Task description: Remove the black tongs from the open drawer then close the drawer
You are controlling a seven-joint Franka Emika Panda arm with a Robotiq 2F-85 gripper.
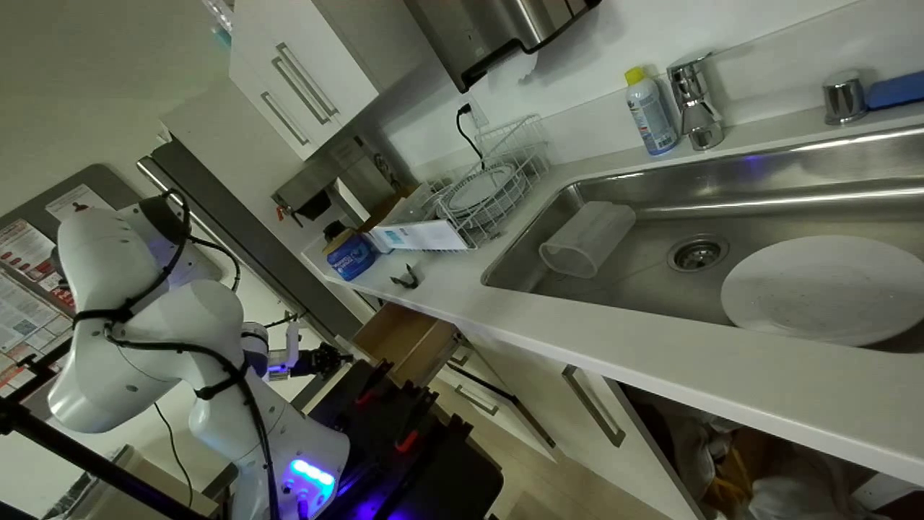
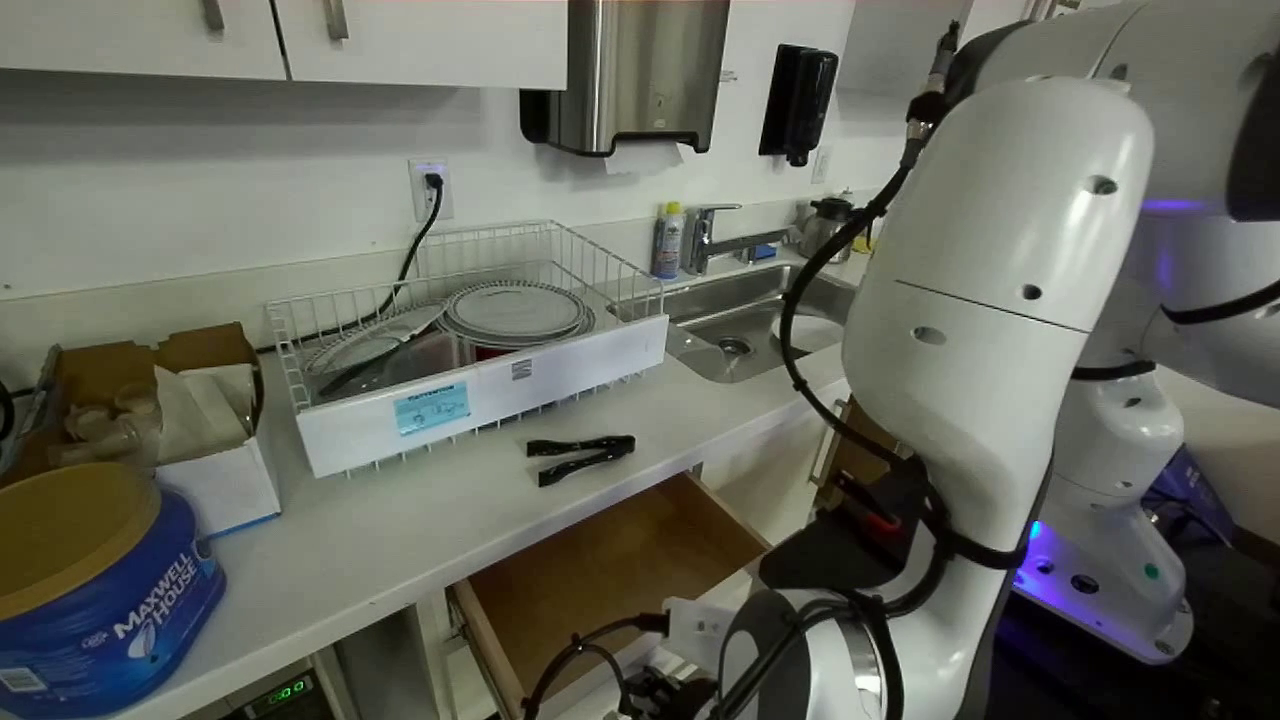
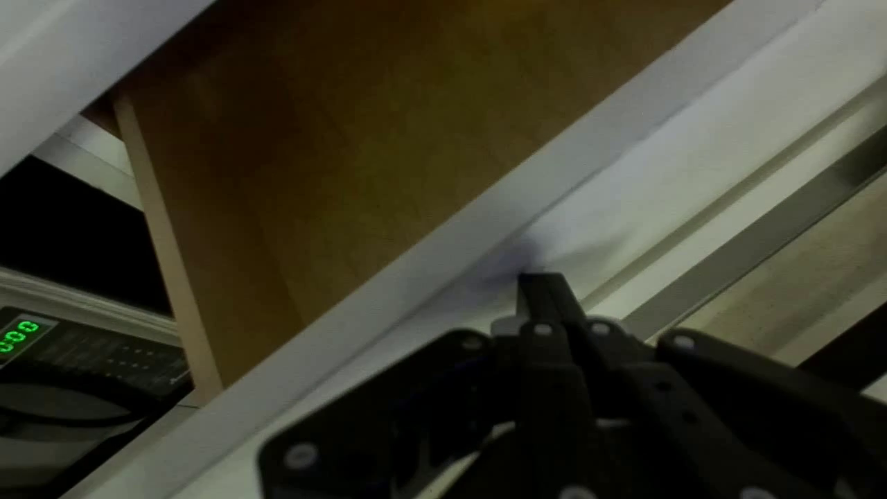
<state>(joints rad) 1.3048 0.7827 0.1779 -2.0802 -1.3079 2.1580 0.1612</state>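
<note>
The black tongs lie on the white countertop in front of the dish rack; they also show in an exterior view. The drawer stands open below them, and no object shows on the visible part of its wooden bottom. In the wrist view the drawer's white front edge runs diagonally. My gripper is shut with nothing between its fingertips. The tips are close to the outer face of the drawer front; I cannot tell if they touch it. The gripper also shows beside the drawer in an exterior view.
A white wire dish rack with plates, a cardboard box and a blue coffee tub stand on the counter. The sink holds a plate and a clear container. A cabinet door stands open near the drawer.
</note>
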